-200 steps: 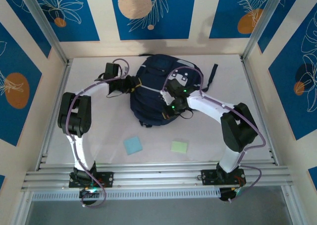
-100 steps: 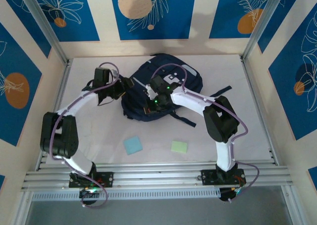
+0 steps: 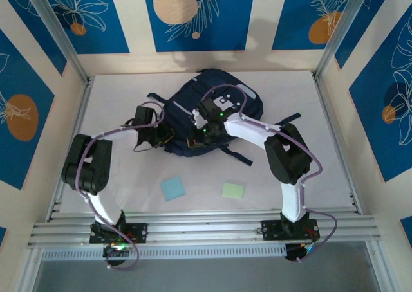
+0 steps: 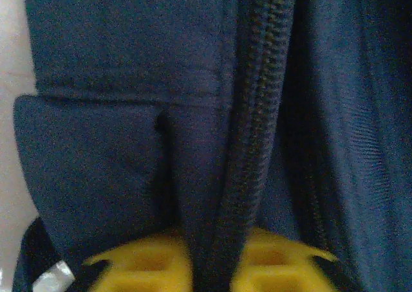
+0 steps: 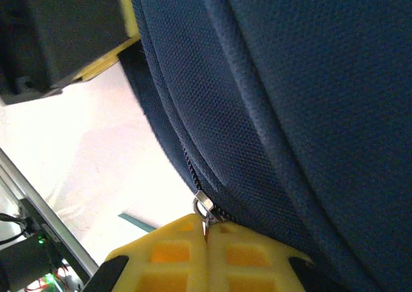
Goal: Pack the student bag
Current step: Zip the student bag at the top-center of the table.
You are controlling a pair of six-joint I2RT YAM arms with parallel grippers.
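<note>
Your left gripper [image 4: 207,256] pinches a fabric fold on the student bag [image 3: 187,102]; your right gripper [image 5: 206,240] clamps the bag's zipper pull [image 5: 203,207]. The bag lies far-centre on the table [image 3: 309,176].

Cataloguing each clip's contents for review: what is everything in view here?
student bag: one, dark navy, back centre of table.
zipper pull: one, metal, on the bag's zip.
blue pad: one, light blue, front, left of centre.
green pad: one, light green, front, right of the blue pad.
table: one, white, under everything.
left gripper: one, yellow fingers, shut on a fold of the student bag.
right gripper: one, yellow fingers, shut on the zipper pull.
</note>
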